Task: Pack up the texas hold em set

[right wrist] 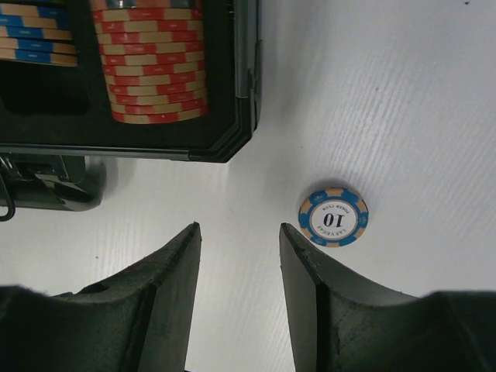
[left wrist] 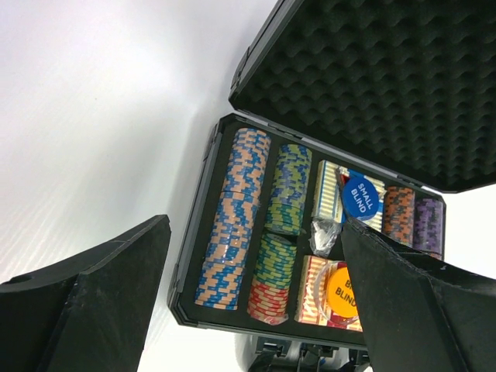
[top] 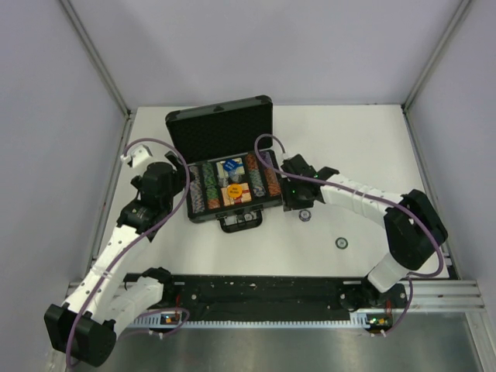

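The black briefcase (top: 180,124) lies open in the middle of the table, its foam lid standing up at the back. Its tray holds multicoloured chip rows (left wrist: 236,217), card decks, a blue disc (left wrist: 361,198) and an orange disc (left wrist: 341,291). My left gripper (top: 177,180) hovers at the case's left end, open and empty (left wrist: 254,225). My right gripper (top: 288,194) is open and empty (right wrist: 239,229) over bare table by the case's right front corner (right wrist: 232,143). A loose blue "10" chip (right wrist: 333,217) lies just right of its right finger, apart from it.
The blue chip also shows in the top view (top: 304,215). A second small dark chip (top: 341,242) lies further right and nearer. The case handle (top: 242,222) points to the arms. Grey walls enclose the white table.
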Motion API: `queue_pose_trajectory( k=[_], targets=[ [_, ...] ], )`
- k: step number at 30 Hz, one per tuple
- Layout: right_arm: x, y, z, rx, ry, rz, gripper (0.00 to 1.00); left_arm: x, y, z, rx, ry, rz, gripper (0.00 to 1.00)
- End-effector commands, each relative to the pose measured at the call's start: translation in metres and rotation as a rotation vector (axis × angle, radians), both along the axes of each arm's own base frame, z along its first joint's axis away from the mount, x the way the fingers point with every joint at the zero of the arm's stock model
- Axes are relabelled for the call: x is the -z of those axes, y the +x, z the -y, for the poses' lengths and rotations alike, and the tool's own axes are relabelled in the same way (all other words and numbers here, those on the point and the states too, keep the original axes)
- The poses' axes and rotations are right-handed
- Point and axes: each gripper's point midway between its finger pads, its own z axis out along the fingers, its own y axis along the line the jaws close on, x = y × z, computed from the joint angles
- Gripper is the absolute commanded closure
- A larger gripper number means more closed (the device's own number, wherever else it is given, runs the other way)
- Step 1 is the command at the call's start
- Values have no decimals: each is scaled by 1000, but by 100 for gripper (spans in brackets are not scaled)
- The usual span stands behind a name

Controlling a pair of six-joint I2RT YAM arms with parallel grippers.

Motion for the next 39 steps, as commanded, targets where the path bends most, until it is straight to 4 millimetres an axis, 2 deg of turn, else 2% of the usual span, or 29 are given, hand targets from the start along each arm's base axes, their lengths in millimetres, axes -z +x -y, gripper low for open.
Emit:
queue_pose_trajectory(
  k=[1, 5, 8, 12, 16, 20, 23, 26, 28, 30, 33, 39],
  targets=[
    [-13, 1, -24, -104, 70, 88, 54, 4, -8, -4, -10, -5, -17, 3],
    [-14, -2, -34, -145, 100, 126, 51, 13, -16, -7, -9, 3, -36, 3],
    [-13, 0, -42, -164, 127, 151, 51, 22, -21, 0, 39, -4, -63, 3],
    [-7, 8, -52, -188, 135, 175, 51, 47, -32, 13, 99, -56, -120, 3],
    [0, 20, -58, -188, 118, 185, 51, 62, -38, 31, 201, -105, -136, 6],
    [5, 28, -62, -180, 107, 192, 52, 70, -46, 61, 400, -127, -168, 24],
    [7, 30, -62, -165, 99, 193, 52, 86, -54, 65, 432, -125, -253, 40],
    [10, 31, -61, -152, 96, 191, 52, 100, -63, 71, 467, -138, -342, 59],
    [12, 31, -59, -143, 88, 190, 53, 110, -66, 73, 477, -141, -391, 81],
    [14, 31, -58, -139, 82, 187, 54, 119, -68, 74, 484, -143, -431, 92],
    [16, 32, -57, -126, 79, 187, 55, 131, -70, 75, 495, -130, -466, 100],
    [17, 37, -62, -111, 92, 199, 56, 151, -70, 64, 438, -89, -516, 100]
  ],
)
